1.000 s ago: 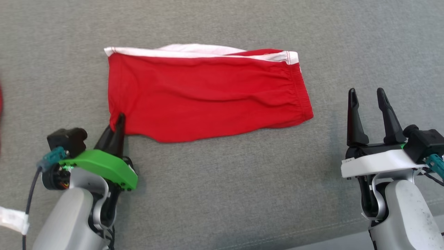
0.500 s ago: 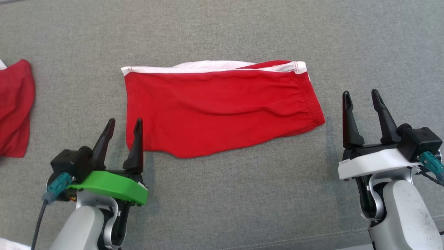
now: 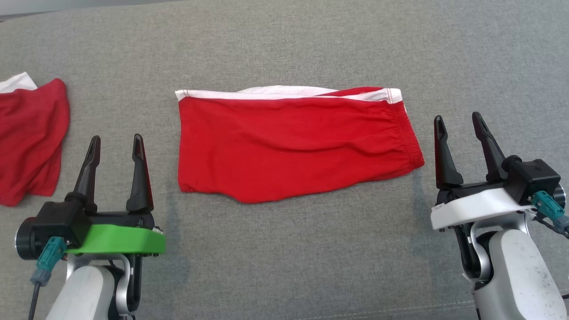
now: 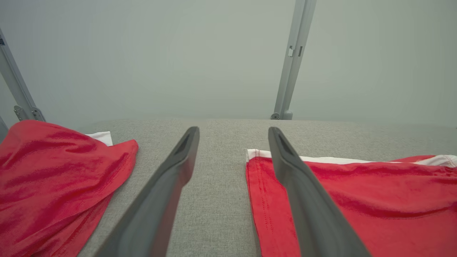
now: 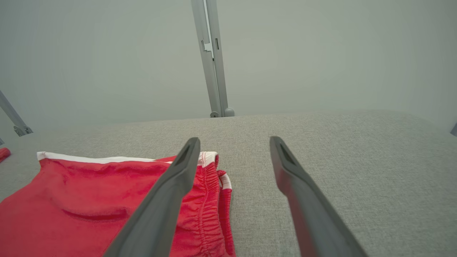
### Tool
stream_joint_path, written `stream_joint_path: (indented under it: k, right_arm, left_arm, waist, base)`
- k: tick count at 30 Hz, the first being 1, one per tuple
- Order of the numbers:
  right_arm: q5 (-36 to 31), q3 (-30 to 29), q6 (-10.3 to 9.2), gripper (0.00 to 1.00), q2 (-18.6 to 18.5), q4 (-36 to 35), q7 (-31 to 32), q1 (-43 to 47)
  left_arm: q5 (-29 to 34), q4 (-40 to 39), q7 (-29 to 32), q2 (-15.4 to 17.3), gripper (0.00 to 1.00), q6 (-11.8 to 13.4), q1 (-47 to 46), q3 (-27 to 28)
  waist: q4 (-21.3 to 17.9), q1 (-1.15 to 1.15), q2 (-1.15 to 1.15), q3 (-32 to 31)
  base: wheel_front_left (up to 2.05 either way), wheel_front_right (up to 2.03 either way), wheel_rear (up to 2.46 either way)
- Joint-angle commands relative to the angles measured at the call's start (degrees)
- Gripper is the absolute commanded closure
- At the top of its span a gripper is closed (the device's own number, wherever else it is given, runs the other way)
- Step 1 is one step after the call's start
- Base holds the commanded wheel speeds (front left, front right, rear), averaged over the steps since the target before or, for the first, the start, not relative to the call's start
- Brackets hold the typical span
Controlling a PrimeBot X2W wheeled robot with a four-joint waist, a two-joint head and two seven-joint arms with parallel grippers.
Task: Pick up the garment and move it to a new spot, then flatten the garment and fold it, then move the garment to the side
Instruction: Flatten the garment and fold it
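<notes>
Since the earlier frame the left gripper (image 3: 115, 138) has let go of the garment (image 3: 293, 142) at its near-left corner and drawn back leftward. Its fingers now stand spread and empty, just clear of the cloth. The right gripper (image 3: 458, 117), fingers likewise released, sits just beyond the garment's waistband end. The garment, red with white trim, lies folded flat on the bench (image 3: 284, 258). A second red cloth (image 3: 31, 133) lies well left of it.

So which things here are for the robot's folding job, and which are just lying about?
For the job: folded red fabric garment with white trim; left gripper, open; right gripper, open.
Just lying about: crumpled red cloth with a white edge, far left; grey metal post behind.
</notes>
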Motion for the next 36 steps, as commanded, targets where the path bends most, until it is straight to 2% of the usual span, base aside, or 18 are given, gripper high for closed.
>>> stream_joint_path:
  k: [1,14,23,33,34,35,36]
  right_arm:
    - [-0.3,-0.2,-0.04,0.0,-0.1,0.0,0.1,0.7]
    - [-1.5,-0.4,-0.04,0.0,-0.1,2.0,2.6,-1.1]
    - [-2.8,1.8,-0.04,0.0,-1.1,9.5,5.5,-7.0]
    - [0.3,2.7,-0.05,0.0,-1.9,19.7,7.4,-9.4]
    - [1.1,3.1,-0.05,0.06,-1.9,20.0,7.7,-9.6]
    - [1.5,3.6,-0.05,0.56,-2.3,20.3,8.1,-9.7]
    - [2.2,4.0,-0.05,0.65,-2.7,20.3,8.5,-9.9]
  left_arm:
    - [1.1,-0.5,-0.3,0.4,0.0,-0.1,0.9,0.4]
    - [2.4,-1.2,-0.3,-0.2,0.0,-0.8,1.5,1.3]
    - [3.5,-0.5,-0.3,-1.7,0.0,-1.8,-2.4,0.3]
    - [4.6,0.3,-0.3,-2.9,0.0,-3.0,-3.8,0.9]
    - [4.7,0.3,-0.3,-3.0,0.0,-3.1,-3.8,1.0]
    - [4.9,0.3,-0.3,-3.1,0.0,-3.2,-3.8,1.2]
    - [5.0,0.4,-0.3,-3.1,0.0,-3.2,-3.8,1.3]
  waist:
    - [0.5,0.0,0.0,-0.4]
    - [1.1,0.0,0.0,0.0]
    - [3.6,0.0,0.0,4.6]
    - [3.8,0.0,0.0,6.2]
    - [3.7,0.0,0.0,6.2]
    - [3.6,0.0,0.0,6.2]
    - [3.4,0.0,0.0,6.1]
  base:
    - [0.0,0.0,0.0]
    - [0.0,0.0,0.0]
    - [0.0,0.0,0.0]
    - [0.0,0.0,0.0]
    - [0.0,0.0,0.0]
    - [0.0,0.0,0.0]
    - [0.0,0.0,0.0]
